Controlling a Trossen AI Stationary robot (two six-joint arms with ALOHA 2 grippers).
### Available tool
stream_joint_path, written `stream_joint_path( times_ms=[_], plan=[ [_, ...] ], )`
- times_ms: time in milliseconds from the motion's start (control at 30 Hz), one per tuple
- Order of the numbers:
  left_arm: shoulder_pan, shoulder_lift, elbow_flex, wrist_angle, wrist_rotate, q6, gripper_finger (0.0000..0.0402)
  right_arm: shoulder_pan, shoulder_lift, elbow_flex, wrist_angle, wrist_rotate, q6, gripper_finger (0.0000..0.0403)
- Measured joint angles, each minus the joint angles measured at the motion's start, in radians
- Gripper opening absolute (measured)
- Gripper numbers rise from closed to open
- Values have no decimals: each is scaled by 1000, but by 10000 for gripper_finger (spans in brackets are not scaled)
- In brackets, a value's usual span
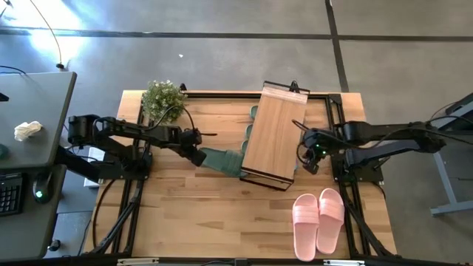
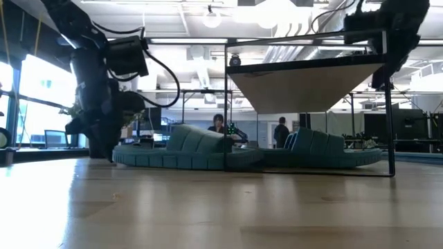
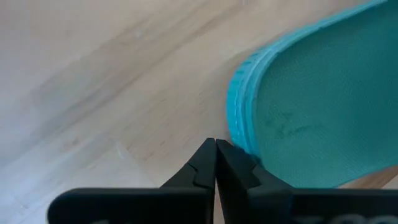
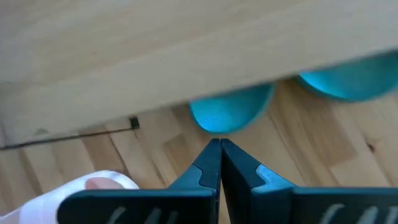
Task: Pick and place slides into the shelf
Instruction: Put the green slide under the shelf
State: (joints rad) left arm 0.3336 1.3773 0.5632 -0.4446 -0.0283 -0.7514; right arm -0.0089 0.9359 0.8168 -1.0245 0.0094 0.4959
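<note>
The shelf point(image 1: 270, 137) stands mid-table, a light-wood top on a dark frame. A green slide point(image 1: 220, 159) lies flat on its sole with its toe end under the shelf's left side and its heel sticking out. More green slides point(image 1: 250, 124) peek out along that side, and the low view shows a second green slide point(image 2: 325, 149) under the top. My left gripper point(image 1: 196, 156) is shut, low at the sticking-out heel. My right gripper point(image 1: 310, 158) is shut and hovers just off the shelf's right edge, touching nothing. The pink pair point(image 1: 318, 221) lies side by side near the front right. My left gripper meets the green slide's heel rim point(image 3: 239, 138) with the outer side of one shut finger point(image 3: 242, 163). It comes slanting down from the table's left. The slide lies flat on the table, its toe end under the shelf.
A small potted plant point(image 1: 163, 99) stands at the far left corner of the table point(image 1: 185, 214). Bare wood lies in front of the shelf, left of the pink pair. People show far off in the room behind.
</note>
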Motion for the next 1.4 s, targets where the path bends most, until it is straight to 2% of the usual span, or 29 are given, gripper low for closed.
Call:
stream_joint_path(
  times_ms=[233, 400, 667, 867, 1100, 1400],
  plan=[
    [0, 0, 36, -5, -36, 42, 0, -54, 77, 23, 38, -3, -51, 0],
    [0, 0, 36, -97, -75, 47, 0, -78, 126, 25, 49, -7, -95, 0],
    [0, 34, 36, -44, -97, 66, 0, -89, 187, 25, 90, -15, -138, 0],
    [0, 97, 45, 34, -76, 74, 0, -89, 191, 25, 92, -15, -138, 0],
    [0, 109, 125, 72, -63, 137, 0, -89, 191, 25, 94, -11, -139, 0],
    [-1, 282, 242, 84, 7, 198, 0, -89, 191, 25, 94, -11, -142, 0]
  ],
)
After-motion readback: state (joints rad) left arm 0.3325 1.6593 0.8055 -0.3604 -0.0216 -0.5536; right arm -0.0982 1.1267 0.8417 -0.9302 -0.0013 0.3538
